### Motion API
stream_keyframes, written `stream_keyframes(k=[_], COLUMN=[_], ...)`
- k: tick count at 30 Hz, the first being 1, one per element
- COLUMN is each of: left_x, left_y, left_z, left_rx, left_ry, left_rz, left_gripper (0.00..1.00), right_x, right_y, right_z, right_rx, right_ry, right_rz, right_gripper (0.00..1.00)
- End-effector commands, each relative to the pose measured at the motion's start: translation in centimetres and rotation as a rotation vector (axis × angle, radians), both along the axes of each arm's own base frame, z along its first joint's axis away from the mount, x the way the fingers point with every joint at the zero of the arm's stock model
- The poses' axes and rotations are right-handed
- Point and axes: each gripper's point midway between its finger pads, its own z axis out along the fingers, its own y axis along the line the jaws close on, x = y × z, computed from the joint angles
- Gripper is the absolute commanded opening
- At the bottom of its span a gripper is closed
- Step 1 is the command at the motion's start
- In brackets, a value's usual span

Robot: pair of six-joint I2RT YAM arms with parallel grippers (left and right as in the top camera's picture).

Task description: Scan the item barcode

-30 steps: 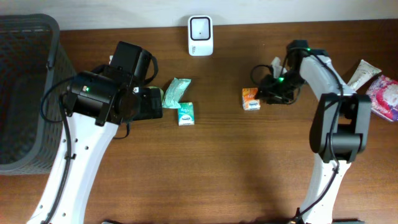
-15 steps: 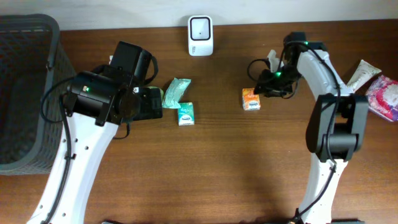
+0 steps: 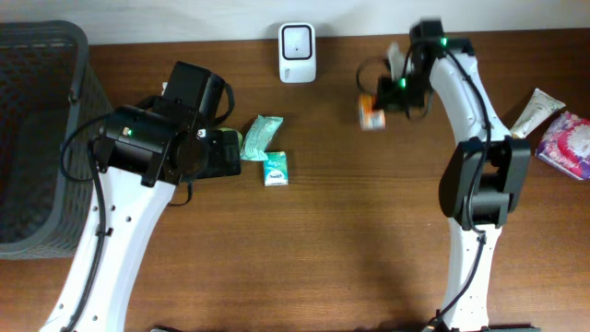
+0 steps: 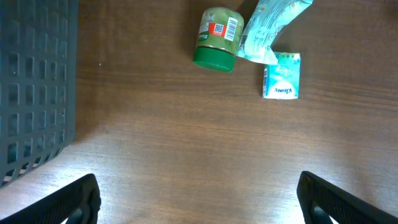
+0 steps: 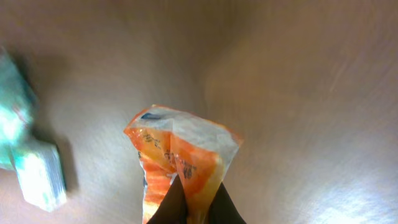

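Orange packet (image 5: pixel 180 155) pinched in our clenched right hand (image 5: pixel 194 205), near the white scanner (image 3: pixel 297 53), our left hand (image 4: pixel 199 205) spread wide above the surface (image 3: pixel 350 240)

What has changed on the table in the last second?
The right end effector shut on the orange packet and carried it toward the table's far edge. The left end effector, open, and the teal packets stayed put.
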Motion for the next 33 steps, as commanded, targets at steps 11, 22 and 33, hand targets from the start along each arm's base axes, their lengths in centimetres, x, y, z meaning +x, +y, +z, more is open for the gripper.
stream_keyframes(k=[11,22,33], left_x=[0.0,0.0,0.0], left_y=[0.2,0.2,0.2], left_z=[0.1,0.1,0.1], left_rx=[0.010,0.010,0.010], left_ry=[-0.004,-0.004,-0.004], left_rz=[0.003,0.003,0.003], left_gripper=[0.99,0.99,0.99], right_x=[11.7,13.0,-1.8], right_y=[14.3,1.5,-32.3], right_z=[12.4,14.9,6.4], right_rx=[-0.804,-0.563,-0.698], right_ry=[-0.948,-0.812,-0.083], right_rz=[0.406,-0.246,-0.770], right_gripper=[0.04,0.04,0.04])
